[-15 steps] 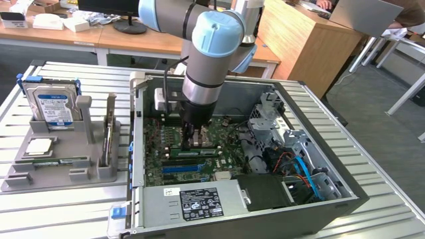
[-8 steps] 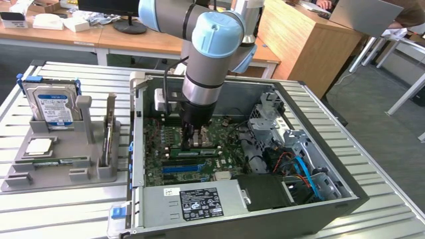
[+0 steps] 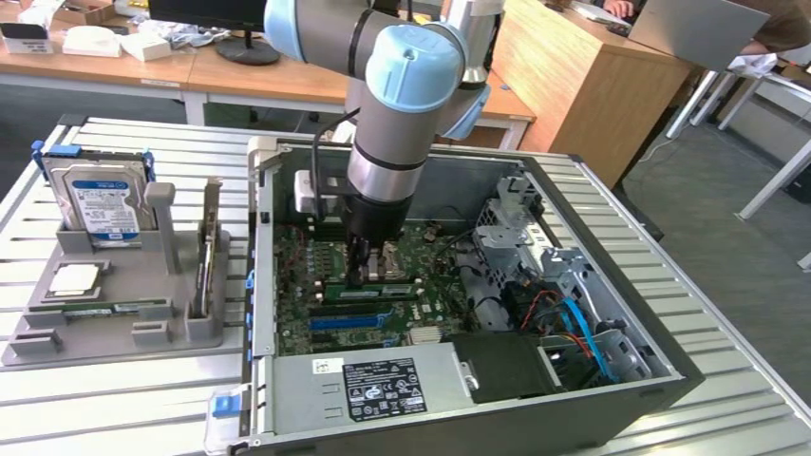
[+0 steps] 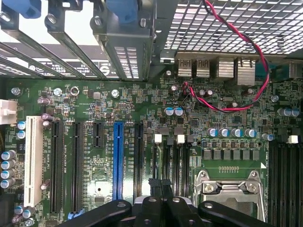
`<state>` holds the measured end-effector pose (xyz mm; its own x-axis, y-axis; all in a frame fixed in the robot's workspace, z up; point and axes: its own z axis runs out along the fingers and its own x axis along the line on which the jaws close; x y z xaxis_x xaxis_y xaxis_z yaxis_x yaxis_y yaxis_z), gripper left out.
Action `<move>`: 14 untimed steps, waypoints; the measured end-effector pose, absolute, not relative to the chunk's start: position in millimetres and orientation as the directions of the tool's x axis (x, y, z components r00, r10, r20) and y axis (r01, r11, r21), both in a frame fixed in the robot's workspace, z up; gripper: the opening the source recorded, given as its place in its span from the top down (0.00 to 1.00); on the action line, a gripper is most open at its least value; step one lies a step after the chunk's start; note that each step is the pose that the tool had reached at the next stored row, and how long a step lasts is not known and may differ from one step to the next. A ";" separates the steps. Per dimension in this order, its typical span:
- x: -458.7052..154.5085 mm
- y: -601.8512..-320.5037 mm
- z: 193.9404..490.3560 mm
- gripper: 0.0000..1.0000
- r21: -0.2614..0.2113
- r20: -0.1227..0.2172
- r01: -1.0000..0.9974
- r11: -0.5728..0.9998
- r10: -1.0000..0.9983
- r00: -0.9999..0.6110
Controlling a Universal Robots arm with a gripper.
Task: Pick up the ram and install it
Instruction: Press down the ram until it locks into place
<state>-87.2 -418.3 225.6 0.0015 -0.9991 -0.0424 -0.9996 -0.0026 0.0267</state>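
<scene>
**Ram at the memory slots, seating not confirmed**

Ram [image 3: 384, 290] lies lengthwise on the motherboard [image 3: 294, 328], green with a pale label, directly under the gripper [image 3: 367, 275]. The jaws are pressed together, with no gap showing in the exterior view or the wrist view. I cannot tell whether they nip the stick's top edge or only bear down on it.

In the wrist view the closed tips hang over the black memory slots [image 4: 170, 163]. These sit between the blue expansion slot [image 4: 118, 161] and the CPU socket [image 4: 232, 189].

The arm reaches down into the open computer case [image 3: 659, 370].

Judgement: pick-up and carry are done and the stick is at its slot. Full seating and latch closure are unverified.

Well apart, on the exterior view's left, the grey parts holder [image 3: 114, 337] carries the hard drive [image 3: 108, 204].
</scene>
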 end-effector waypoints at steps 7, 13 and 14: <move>-87.2 -418.3 224.3 0.90 0.027 -0.042 -1.000 -0.003 -0.999 0.001; -87.3 -418.3 223.3 0.90 0.027 -0.042 -1.000 -0.003 -0.999 0.001; -87.3 -418.3 223.3 0.90 0.027 -0.042 -1.000 -0.003 -0.999 0.001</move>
